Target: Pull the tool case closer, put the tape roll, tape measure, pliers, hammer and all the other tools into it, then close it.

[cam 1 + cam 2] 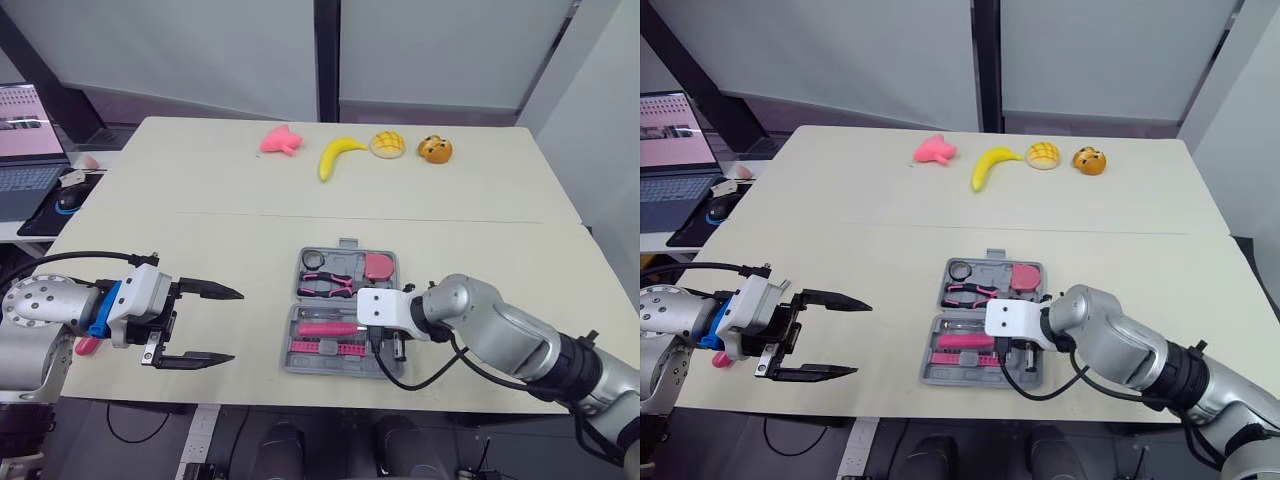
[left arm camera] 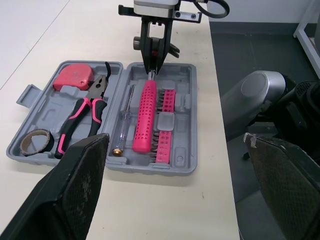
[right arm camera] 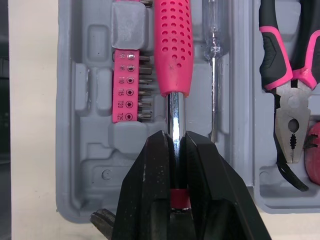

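The right gripper [image 3: 174, 137] pinches the hammer [image 3: 172, 45], likely head-heavy, by its slippery steel shaft inside the tool case [image 3: 95, 150]; the left gripper [image 1: 205, 325] hangs spread at lower left.

grey tool case [image 2: 150, 168]; hammer [image 3: 172, 50] with pink dimpled handle and chrome shaft; pliers [image 2: 92, 102] black and pink; coral-pink tape measure [image 2: 75, 77]; brown tape roll [image 2: 35, 142]; yellow banana [image 1: 338, 155]; cream table [image 1: 200, 220].

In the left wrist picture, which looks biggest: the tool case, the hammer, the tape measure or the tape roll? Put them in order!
1. tool case
2. hammer
3. tape measure and tape roll: they look about alike, and the roll lies nearer the camera, so I won't rank these two.
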Action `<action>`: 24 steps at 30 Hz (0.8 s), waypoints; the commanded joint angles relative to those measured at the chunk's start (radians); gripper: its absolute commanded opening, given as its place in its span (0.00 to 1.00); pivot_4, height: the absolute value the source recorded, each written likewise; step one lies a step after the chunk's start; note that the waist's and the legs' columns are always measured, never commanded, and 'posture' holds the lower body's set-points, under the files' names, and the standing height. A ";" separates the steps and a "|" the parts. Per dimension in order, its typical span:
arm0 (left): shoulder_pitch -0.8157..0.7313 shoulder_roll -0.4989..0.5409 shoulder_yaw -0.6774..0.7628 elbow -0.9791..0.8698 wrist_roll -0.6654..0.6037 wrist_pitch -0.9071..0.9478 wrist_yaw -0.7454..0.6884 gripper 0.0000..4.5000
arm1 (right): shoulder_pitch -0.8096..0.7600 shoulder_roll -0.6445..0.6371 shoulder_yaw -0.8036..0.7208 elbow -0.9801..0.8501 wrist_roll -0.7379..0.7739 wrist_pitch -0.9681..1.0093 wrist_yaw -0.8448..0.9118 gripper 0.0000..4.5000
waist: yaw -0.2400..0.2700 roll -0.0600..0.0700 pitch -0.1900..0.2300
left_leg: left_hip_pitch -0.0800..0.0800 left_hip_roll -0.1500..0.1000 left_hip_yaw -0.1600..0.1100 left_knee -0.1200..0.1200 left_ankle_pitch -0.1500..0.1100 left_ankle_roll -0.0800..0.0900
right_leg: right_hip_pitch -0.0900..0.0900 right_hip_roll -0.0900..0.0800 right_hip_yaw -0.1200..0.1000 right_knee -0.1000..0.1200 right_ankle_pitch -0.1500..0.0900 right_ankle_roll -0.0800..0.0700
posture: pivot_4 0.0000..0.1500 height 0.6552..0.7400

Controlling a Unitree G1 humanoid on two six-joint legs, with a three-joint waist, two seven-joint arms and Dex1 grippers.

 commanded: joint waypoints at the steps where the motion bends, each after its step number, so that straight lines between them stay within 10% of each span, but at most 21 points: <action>1: -0.002 0.015 -0.007 -0.022 0.005 -0.013 -0.007 1.00 | -0.009 0.005 -0.009 -0.003 -0.027 -0.031 -0.010 0.05 | 0.000 0.000 0.000 | 0.000 0.000 0.000 0.000 0.000 0.000 | 0.000 0.000 0.000 0.000 0.000 0.000 | 1.00 1.00; 24: 0.038 0.011 -0.004 -0.054 0.014 -0.008 0.008 1.00 | 0.019 0.080 0.020 0.082 -0.085 -0.103 -0.016 0.05 | 0.000 0.000 0.000 | 0.000 0.000 0.000 0.000 0.000 0.000 | -0.001 0.000 0.000 0.001 0.000 0.000 | 1.00 1.00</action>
